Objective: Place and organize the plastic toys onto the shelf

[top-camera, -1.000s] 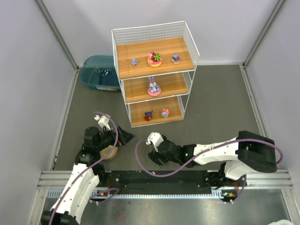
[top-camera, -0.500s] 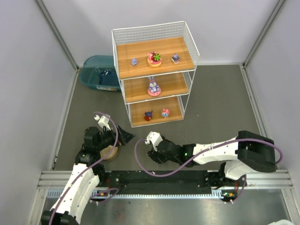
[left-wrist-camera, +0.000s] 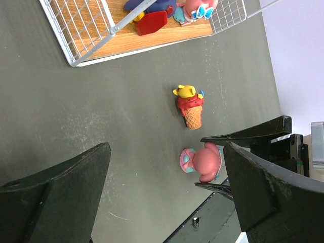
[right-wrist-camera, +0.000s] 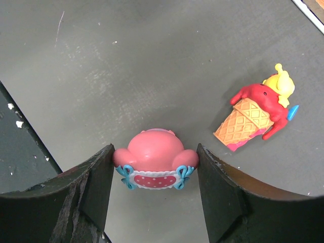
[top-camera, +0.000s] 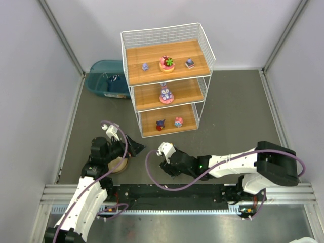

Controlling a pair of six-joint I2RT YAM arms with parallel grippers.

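Observation:
A pink figurine (right-wrist-camera: 154, 159) with blue bows sits on the dark floor. My right gripper (right-wrist-camera: 155, 167) is closed on it, a finger touching each side. Beside it lies a red and yellow ice-cream cone toy (right-wrist-camera: 255, 114). The left wrist view shows the same pink figurine (left-wrist-camera: 205, 162) and cone toy (left-wrist-camera: 190, 107). My left gripper (left-wrist-camera: 167, 157) hangs open above the floor, holding nothing. The shelf (top-camera: 152, 55) stands behind, with a flower disc (top-camera: 166, 64) on the top board, a bunny (top-camera: 165, 93) on the middle one and small toys (top-camera: 178, 122) on the bottom one.
A teal bin (top-camera: 106, 78) stands left of the shelf against the wall. A tan round bowl (top-camera: 119, 164) sits under my left arm. Grey walls close in the floor on three sides, and the black base rail runs along the near edge.
My right gripper's fingers have closed in until they touch the pink figurine's sides. The left arm and the toys on the shelf have not moved.

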